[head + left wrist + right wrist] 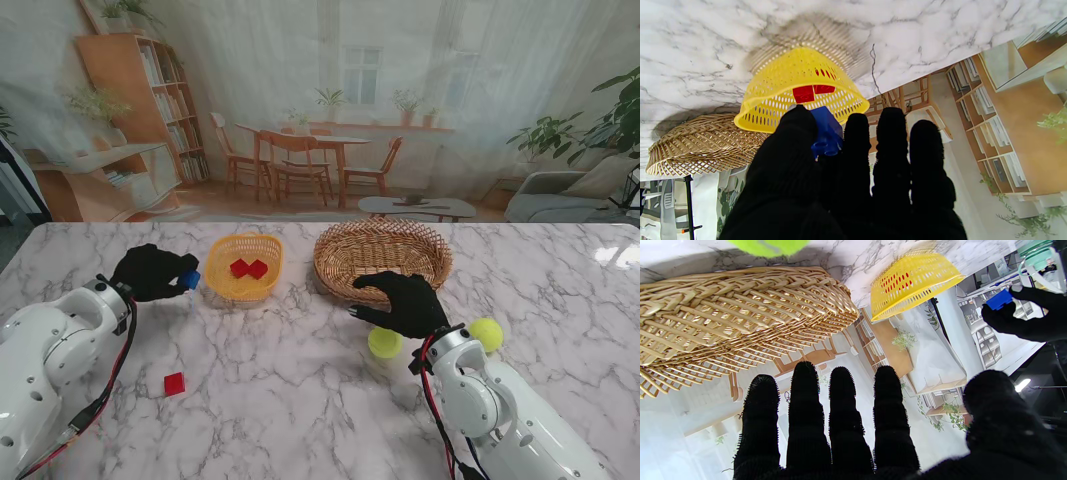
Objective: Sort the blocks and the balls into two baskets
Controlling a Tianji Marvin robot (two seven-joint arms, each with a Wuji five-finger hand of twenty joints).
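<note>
My left hand (152,271) is shut on a blue block (190,279), held just left of the yellow basket (222,283); the left wrist view shows the blue block (826,131) pinched between thumb and fingers. Two red blocks (248,268) lie in the yellow basket. A third red block (174,383) lies on the table nearer to me. My right hand (405,302) is open, fingers spread, hovering over a green ball (384,343) in front of the wicker basket (330,268). Another green ball (487,333) lies to its right.
The marble table (290,400) reaches to a printed room backdrop at its far edge. In the right wrist view the wicker basket (723,316), the yellow basket (910,286) and my left hand with the blue block (998,300) all show.
</note>
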